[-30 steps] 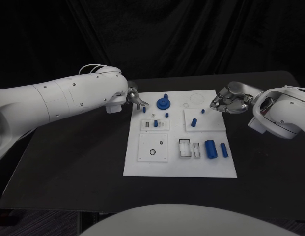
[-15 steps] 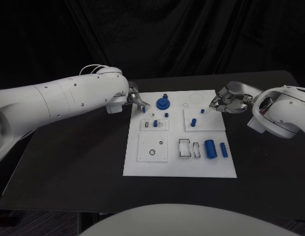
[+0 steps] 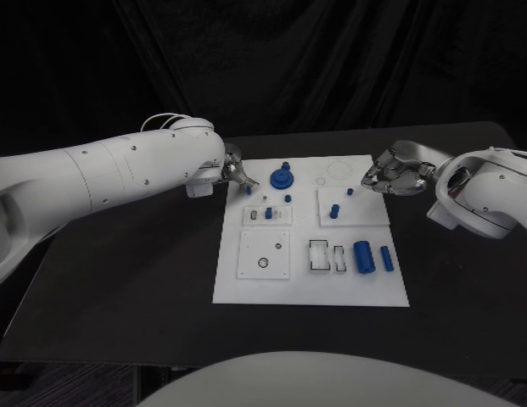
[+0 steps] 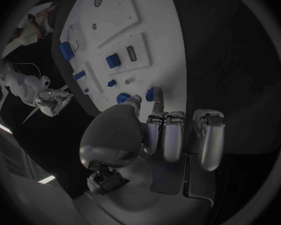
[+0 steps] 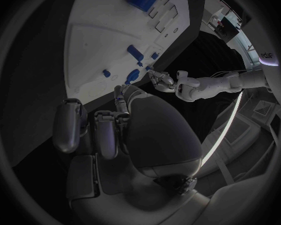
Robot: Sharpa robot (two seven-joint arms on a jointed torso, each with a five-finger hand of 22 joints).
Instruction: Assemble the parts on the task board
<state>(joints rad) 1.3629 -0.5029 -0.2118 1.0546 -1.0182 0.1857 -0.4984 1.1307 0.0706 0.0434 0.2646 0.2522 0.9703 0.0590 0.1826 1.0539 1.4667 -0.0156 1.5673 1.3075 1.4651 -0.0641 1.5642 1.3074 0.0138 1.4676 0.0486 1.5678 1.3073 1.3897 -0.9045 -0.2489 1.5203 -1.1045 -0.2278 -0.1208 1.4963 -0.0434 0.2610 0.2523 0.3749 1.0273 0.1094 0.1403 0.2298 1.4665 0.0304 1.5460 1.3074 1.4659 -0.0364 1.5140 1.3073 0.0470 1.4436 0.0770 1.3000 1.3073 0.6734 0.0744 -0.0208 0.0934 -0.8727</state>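
The left hand (image 3: 232,172) hangs over the far left corner of the task board (image 3: 245,288), which lies in the middle of the black bench (image 3: 129,288). In the left wrist view its fingers (image 4: 172,135) are curled in side by side, and a small blue peg (image 4: 150,93) sits right at the tips of thumb and finger; whether it is actually pinched I cannot tell. Just right of that hand, on the board's far edge, stands a round blue gear with a knob (image 3: 283,179). Nearer the middle, one small blue peg stands in the upper left block, and another short blue peg (image 3: 337,209) stands in the upper right block. Toward the board's near right, a large blue cylinder (image 3: 363,256) lies beside a slimmer blue pin (image 3: 387,259), the two close but apart. The right hand (image 3: 392,176) hovers at the board's far right edge, fingers drawn together with nothing seen between them.
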